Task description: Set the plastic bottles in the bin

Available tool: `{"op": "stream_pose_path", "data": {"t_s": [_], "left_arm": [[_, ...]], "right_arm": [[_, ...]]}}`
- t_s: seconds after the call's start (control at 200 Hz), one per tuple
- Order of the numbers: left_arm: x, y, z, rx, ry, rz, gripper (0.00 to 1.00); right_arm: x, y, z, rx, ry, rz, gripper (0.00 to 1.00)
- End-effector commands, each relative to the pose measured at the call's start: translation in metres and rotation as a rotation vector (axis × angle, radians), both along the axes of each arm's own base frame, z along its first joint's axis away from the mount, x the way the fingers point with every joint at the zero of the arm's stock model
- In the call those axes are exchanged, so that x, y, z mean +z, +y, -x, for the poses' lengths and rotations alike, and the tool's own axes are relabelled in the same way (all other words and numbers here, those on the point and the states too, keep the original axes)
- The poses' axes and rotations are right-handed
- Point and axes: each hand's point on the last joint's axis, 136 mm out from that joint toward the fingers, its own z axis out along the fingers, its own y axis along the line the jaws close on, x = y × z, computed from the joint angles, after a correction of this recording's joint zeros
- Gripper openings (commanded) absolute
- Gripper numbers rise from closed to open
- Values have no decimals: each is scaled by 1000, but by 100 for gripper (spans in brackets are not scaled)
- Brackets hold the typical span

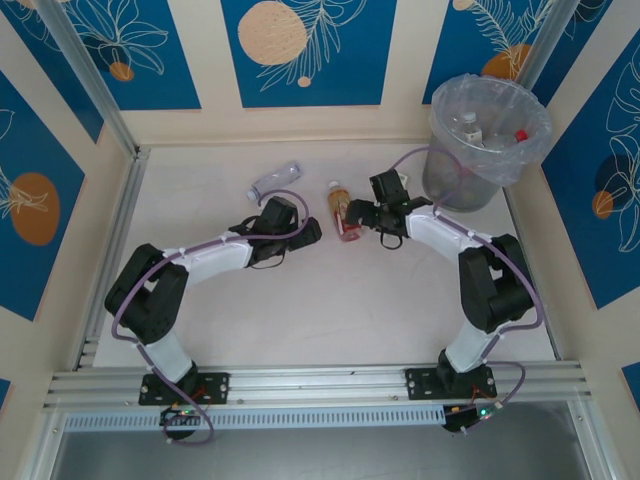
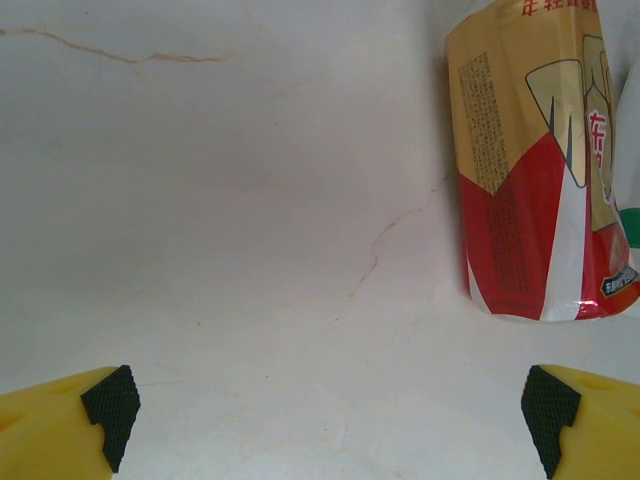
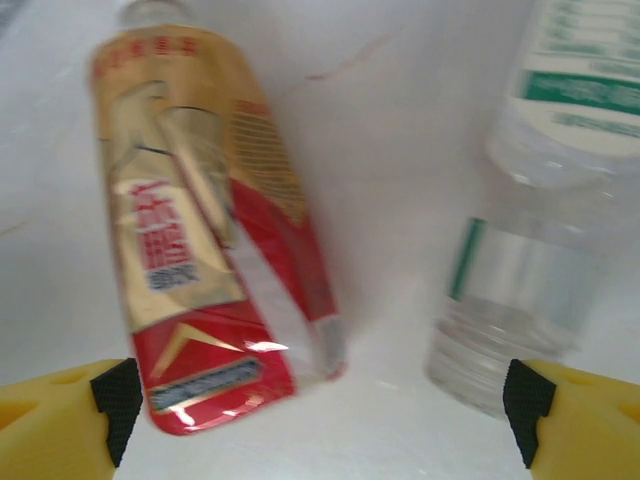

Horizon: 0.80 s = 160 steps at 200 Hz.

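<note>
The gold and red bottle (image 2: 530, 190) carries red Chinese characters on its label, partly cut off; I cannot read them or the small print.

The bin (image 1: 470, 185) stands upright at the far right of the desk (image 1: 300, 310) — round, grey, lined with a crinkly clear bag. A white-capped bottle (image 1: 468, 127) and a red-capped bottle (image 1: 519, 136) lie inside it. A gold-and-red labelled bottle (image 1: 345, 212) lies on its side mid-desk, with a green-and-white labelled clear bottle (image 3: 540, 230) just beside it. Further left lies a plain clear bottle (image 1: 274, 180), also on its side.
</note>
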Motion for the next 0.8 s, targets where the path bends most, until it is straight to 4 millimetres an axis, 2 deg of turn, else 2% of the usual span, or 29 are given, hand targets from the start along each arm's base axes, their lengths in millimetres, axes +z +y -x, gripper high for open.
{"op": "stream_pose_path", "data": {"t_s": [0.0,0.135,0.225,0.325,0.435,0.58,0.795], "left_arm": [[-10,10,3,57,45,7,100],[-15,19,2,104,60,23,100],[-16,25,2,118,62,22,100],[-15,29,2,123,62,15,100],[-15,31,3,124,61,7,100],[-16,31,3,117,63,4,100],[-17,32,4,117,64,-2,100]], "right_arm": [[13,39,-12,166,-64,-83,99],[-4,59,-13,268,-24,-49,99],[-17,60,-16,284,4,25,99],[-32,51,-20,269,47,120,99],[-37,48,-23,289,71,167,99],[-39,54,-27,336,111,179,99],[-41,67,-38,254,199,48,99]]}}
